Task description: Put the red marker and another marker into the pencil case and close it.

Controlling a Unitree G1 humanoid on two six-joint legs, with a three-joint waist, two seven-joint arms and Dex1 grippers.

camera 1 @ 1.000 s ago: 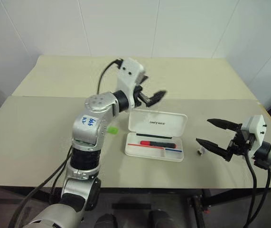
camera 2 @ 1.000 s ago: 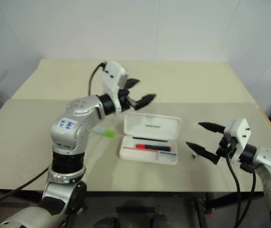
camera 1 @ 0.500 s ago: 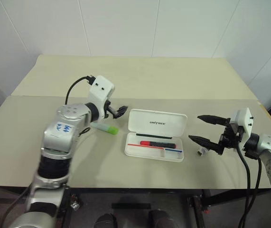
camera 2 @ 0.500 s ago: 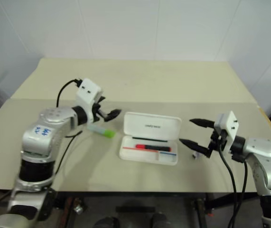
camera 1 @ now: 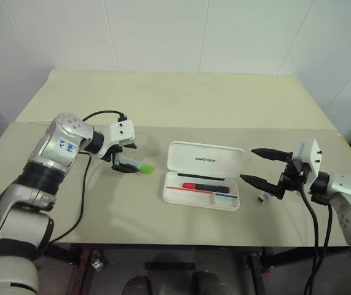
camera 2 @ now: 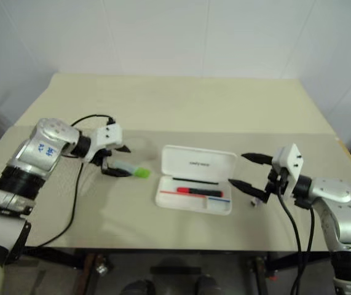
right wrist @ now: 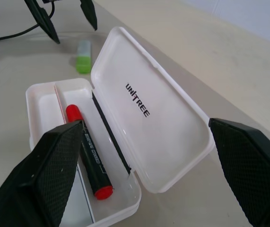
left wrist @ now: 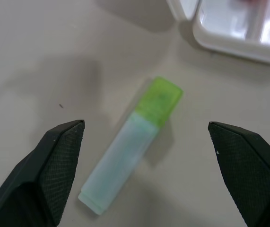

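Right wrist view: pencil case (right wrist: 139, 127) open, red marker (right wrist: 90, 153) inside; both grippers' fingers apart.

You have bare table (camera 1: 89, 203) all around the green highlighter (left wrist: 132, 144), which lies free between the left gripper's (left wrist: 146, 165) spread fingers, while the pencil case (camera 1: 203, 175) with its raised lid stands to the right

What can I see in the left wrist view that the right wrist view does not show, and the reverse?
Left wrist view alone: the highlighter's whole length, pale body to lime cap, lying on the table between the open left gripper's fingers.
Right wrist view alone: the red marker in the case's tray, and the lettering on the open lid.
Both: the highlighter, the white case and the table.
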